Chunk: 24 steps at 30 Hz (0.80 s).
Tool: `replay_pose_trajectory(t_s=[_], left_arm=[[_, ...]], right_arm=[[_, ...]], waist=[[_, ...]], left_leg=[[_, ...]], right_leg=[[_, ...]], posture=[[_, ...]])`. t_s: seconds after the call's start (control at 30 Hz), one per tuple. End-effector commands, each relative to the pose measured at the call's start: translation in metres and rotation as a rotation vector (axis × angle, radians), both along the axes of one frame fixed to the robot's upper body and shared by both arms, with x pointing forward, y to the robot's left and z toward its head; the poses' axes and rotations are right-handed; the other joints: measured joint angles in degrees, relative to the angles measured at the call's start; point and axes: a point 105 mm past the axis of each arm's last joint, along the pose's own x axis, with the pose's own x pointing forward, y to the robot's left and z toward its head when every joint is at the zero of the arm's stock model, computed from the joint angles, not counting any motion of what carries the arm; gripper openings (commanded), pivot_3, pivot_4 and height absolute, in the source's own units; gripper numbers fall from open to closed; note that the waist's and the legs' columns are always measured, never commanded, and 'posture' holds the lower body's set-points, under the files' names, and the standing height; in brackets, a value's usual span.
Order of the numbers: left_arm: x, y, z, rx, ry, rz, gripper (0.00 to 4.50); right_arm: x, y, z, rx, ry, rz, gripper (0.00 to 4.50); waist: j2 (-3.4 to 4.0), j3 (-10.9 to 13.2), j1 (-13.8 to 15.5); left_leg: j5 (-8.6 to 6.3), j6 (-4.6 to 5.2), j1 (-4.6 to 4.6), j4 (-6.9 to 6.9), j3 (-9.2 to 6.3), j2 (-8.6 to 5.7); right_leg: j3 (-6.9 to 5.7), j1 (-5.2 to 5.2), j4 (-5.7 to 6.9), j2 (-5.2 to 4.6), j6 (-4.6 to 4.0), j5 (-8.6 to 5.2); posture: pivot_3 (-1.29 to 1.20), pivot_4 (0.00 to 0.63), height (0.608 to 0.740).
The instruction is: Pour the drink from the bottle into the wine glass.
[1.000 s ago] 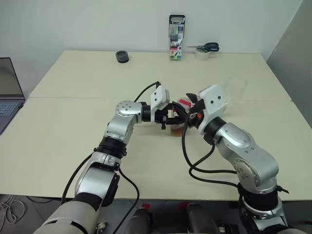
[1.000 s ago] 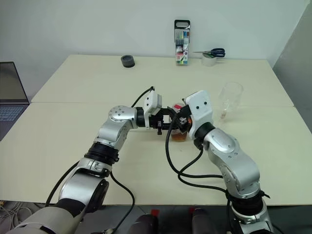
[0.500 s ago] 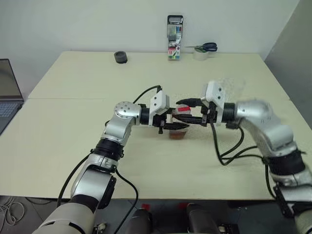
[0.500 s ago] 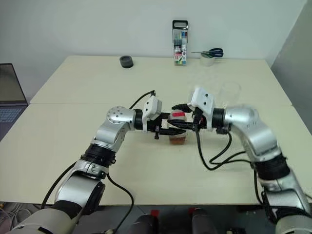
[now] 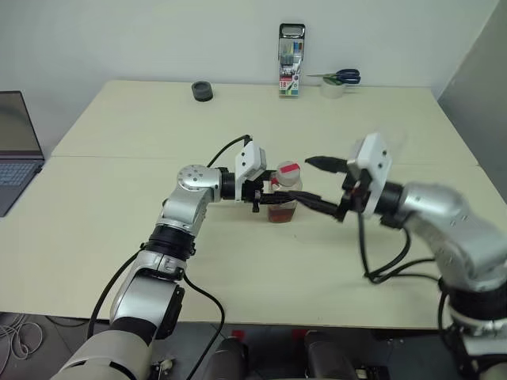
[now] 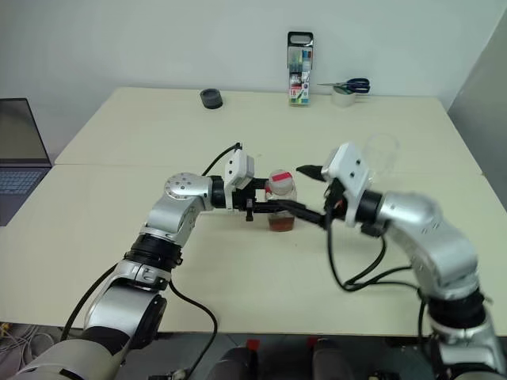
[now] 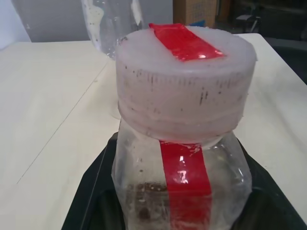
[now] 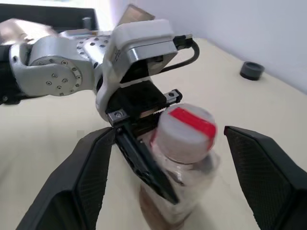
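Amber drink [image 6: 281, 222] sat low in the bottle [image 6: 280, 200], which stood upright near the middle of the cream desk [image 6: 238, 134], pinched at its body between the pressed-in jaws of the left gripper [image 6: 273, 207]. The cap [image 7: 184, 84] looked whitish with a strip of red tape across its top, and a red strip ran down the clear side below it.

A second earlier the right gripper [image 5: 317, 180] had been crowded right against the bottle, its arm bent close in front of the robot. Half a second earlier it reached in from the right with its fingers around the cap. By this moment it had drawn back to the right, its jaws spread wide and apart from the bottle, one finger above and behind the cap, the other in front of the bottle's body. The left gripper and bottle had kept their place throughout.

Behind the right wrist stood the wine glass [image 6: 380, 154], clear and upright, well apart from the bottle. At the desk's far edge were a marker pack [image 6: 299, 56], scissors [image 6: 348, 84] on a tape roll [image 6: 342, 96] and a small dark round object [image 6: 211, 97]; a laptop [image 6: 20, 154] lay at the left.
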Motion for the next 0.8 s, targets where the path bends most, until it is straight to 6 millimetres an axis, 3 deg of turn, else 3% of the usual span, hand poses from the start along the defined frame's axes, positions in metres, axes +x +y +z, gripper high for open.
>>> replay_pose_trajectory(t_s=[0.03,0.23,0.63,0.8], left_arm=[[0.002,-0.007,0.023,-0.037,-0.068,-0.014,1.87],[0.003,-0.011,0.024,-0.038,-0.071,-0.025,1.87],[0.005,-0.014,0.026,-0.040,-0.082,-0.029,1.87],[0.004,-0.013,0.025,-0.039,-0.081,-0.029,1.87]], right_arm=[[0.009,0.002,0.010,0.045,-0.096,-0.199,3.90],[0.020,0.004,0.014,0.113,-0.140,-0.377,3.90],[0.022,0.019,0.010,0.185,-0.047,-0.380,3.90],[0.022,0.018,0.012,0.181,-0.080,-0.375,2.62]], waist=[[0.02,0.01,-0.16],[0.02,0.01,-0.17],[0.03,0.00,-0.22],[0.03,0.00,-0.23]], left_leg=[[0.00,0.00,0.00,0.05,0.03,-0.02],[0.02,0.00,0.04,0.10,-0.02,0.05],[0.01,0.01,0.05,0.04,-0.03,0.04],[0.01,0.01,0.05,0.03,-0.02,0.03]], right_leg=[[0.04,-0.02,0.03,0.05,0.00,0.00],[-0.02,0.03,0.05,0.16,0.00,0.00],[0.00,0.02,0.03,0.15,0.00,0.00],[0.00,0.02,0.03,0.15,0.00,0.00]], posture=[[0.00,0.150,0.740],[0.00,0.150,0.740],[0.00,0.150,0.740],[0.00,0.150,0.740]])
